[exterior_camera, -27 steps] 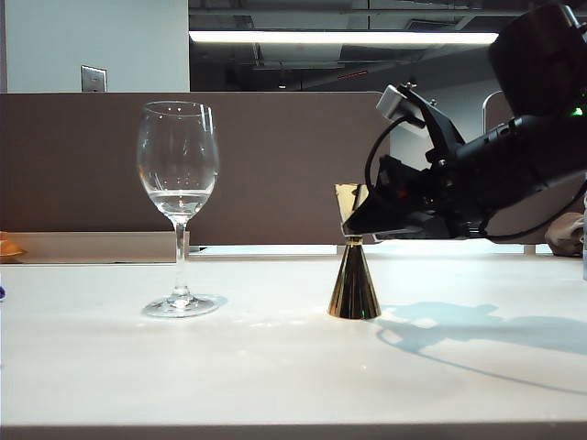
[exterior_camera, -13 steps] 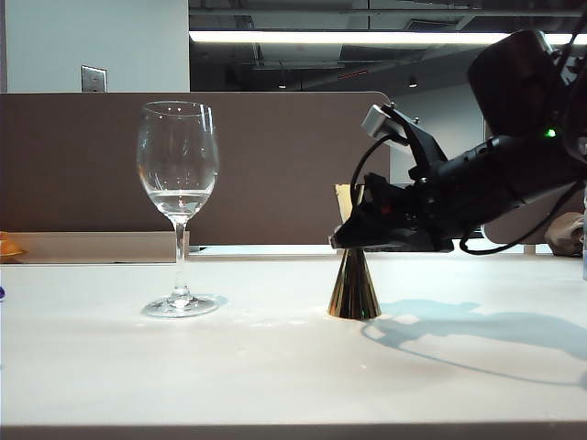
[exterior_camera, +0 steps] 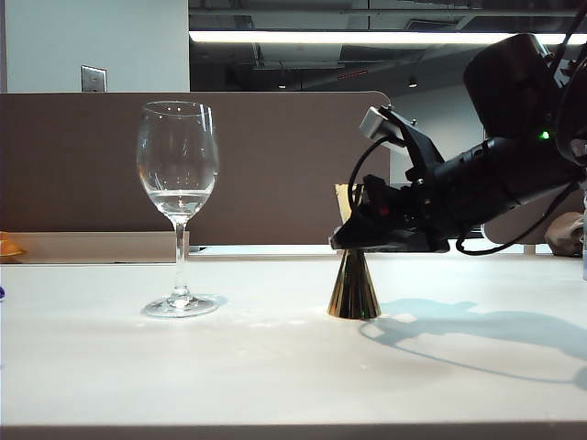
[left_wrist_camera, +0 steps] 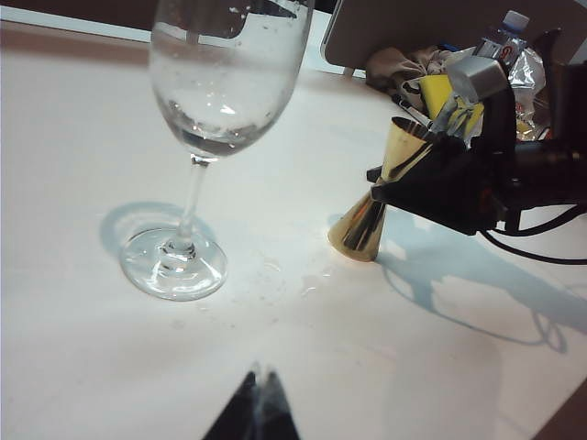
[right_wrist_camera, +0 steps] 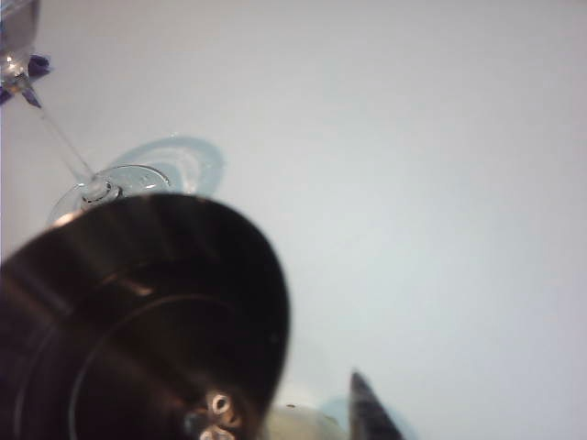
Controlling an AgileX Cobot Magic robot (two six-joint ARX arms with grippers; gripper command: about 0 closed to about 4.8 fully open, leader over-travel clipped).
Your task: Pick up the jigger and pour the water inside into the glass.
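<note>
Jigger [exterior_camera: 354,275] stands upright on the table [exterior_camera: 275,367], at roughly 3 o'clock from the glass [exterior_camera: 178,206] in the exterior view, well apart from it. The glass already holds a shallow layer of water [exterior_camera: 180,199] low in the bowl. Can't see inside the jigger's top cup, so its fill level is unknown.

Right pincer [exterior_camera: 351,240] sits level at the jigger's waist, reaching in from 3 o'clock, with the arm running back and up toward 2 o'clock. The fingers straddle the narrow neck. From these views I can't tell whether they're touching metal or have a gap, so the grip state is uncertain. The right wrist view is partly blocked by a dark round body but still shows the glass stem and foot.

Left pincer [left_wrist_camera: 257,403] shows only as a dark tip at 6 o'clock in its own wrist view. The tips look pressed together, holding nothing, parked well short of the glass foot.

Handling, my read:
- The jigger is rigid polished metal, light and slick. The tapered cones mean fingers will slide toward the waist, so the waist is the right place to hold.
- Open top and liquid inside, so lift straight and keep it vertical until it's over the rim.
- The glass is thin-stemmed, top-heavy and fragile. A knock from the jigger lip or the pincer could tip it.
- There's a wet patch on the table near the jigger base, so the foot may skate if nudged.
</note>
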